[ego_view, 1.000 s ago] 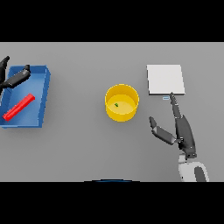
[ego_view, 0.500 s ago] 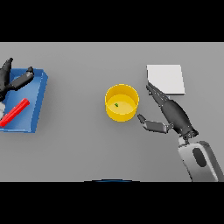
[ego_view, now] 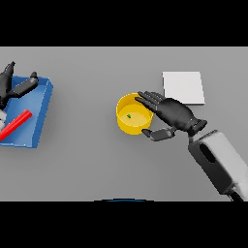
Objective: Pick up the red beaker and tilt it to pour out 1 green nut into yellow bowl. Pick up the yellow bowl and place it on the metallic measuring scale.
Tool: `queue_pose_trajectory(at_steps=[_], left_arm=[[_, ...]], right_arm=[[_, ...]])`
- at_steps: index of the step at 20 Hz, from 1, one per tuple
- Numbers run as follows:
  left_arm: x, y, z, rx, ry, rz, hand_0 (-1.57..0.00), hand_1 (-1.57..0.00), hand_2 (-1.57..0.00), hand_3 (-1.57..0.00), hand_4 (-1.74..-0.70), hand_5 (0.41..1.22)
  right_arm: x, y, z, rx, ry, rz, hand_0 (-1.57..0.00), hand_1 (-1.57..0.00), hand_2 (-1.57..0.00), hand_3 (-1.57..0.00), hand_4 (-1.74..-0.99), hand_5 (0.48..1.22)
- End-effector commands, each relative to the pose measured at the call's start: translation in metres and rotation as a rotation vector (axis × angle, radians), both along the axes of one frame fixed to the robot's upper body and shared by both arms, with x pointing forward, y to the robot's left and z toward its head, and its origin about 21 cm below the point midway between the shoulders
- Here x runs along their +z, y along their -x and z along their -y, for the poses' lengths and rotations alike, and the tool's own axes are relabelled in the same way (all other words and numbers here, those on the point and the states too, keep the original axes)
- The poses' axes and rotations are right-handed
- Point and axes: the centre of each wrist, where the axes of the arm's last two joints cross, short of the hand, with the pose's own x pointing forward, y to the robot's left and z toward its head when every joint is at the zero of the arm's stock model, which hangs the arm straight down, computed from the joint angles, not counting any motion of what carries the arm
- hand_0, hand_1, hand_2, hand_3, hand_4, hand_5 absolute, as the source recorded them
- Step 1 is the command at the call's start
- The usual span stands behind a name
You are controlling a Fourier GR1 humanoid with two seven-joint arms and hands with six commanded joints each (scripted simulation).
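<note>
Centrally, the yellow bowl [ego_view: 133, 119] sits on the grey table [ego_view: 97, 164] with one green nut [ego_view: 129, 116] inside. Around its right rim the right hand [ego_view: 173, 114] is spread, fingers relaxed (thumb below, not clenched). Beside it lies the metallic measuring scale [ego_view: 183, 87]. Far left, the left hand [ego_view: 13, 87] hovers unclenched over the blue tray [ego_view: 39, 110] holding the red beaker [ego_view: 15, 124].

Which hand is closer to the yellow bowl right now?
Right hand: fingers open around the yellow bowl. The left hand is far off, over the blue tray.
</note>
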Motion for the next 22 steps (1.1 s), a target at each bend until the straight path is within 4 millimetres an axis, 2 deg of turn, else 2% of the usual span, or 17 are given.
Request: queue_pose_trajectory(at_steps=[1, 7, 10, 14, 18, 22], left_arm=[[-0.001, 0.000, 0.001, 0.001, 0.003, 0.001, 0.00, 0.00, 0.00, 0.00, -0.80, 0.721], [-0.002, 0.000, -0.001, -0.007, -0.011, 0.004, 0.00, 0.00, 0.00, 0.00, -0.79, 0.720], [0.003, -0.004, -0.002, 0.000, -0.012, 0.009, 0.00, 0.00, 0.00, 0.00, -0.80, 0.729], [-0.002, -0.002, -0.005, -0.003, -0.008, 0.001, 0.00, 0.00, 0.00, 0.00, -0.80, 0.734], [0.004, -0.002, -0.005, 0.001, -0.016, 0.016, 0.00, 0.00, 0.00, 0.00, -0.80, 0.738], [0.004, -0.002, -0.008, 0.006, -0.020, 0.009, 0.00, 0.00, 0.00, 0.00, -0.79, 0.731]], right_arm=[[0.000, -0.004, -0.003, 0.026, 0.023, -0.013, 0.00, 0.00, 0.00, 0.00, -1.274, 0.662], [-0.005, -0.021, -0.023, 0.140, 0.134, -0.056, 0.00, 0.00, 0.00, 0.00, -1.250, 0.686], [-0.011, -0.029, -0.028, 0.172, 0.171, -0.087, 0.00, 0.00, 0.00, 0.00, -1.243, 0.682], [-0.019, -0.032, -0.038, 0.196, 0.238, -0.130, 0.00, 0.00, 0.00, 0.00, -1.281, 0.674], [-0.020, -0.035, -0.042, 0.201, 0.289, -0.150, 0.00, 0.00, 0.00, 0.00, -1.303, 0.674], [-0.021, -0.039, -0.049, 0.211, 0.345, -0.160, 0.00, 0.00, 0.00, 0.00, -1.304, 0.713]])
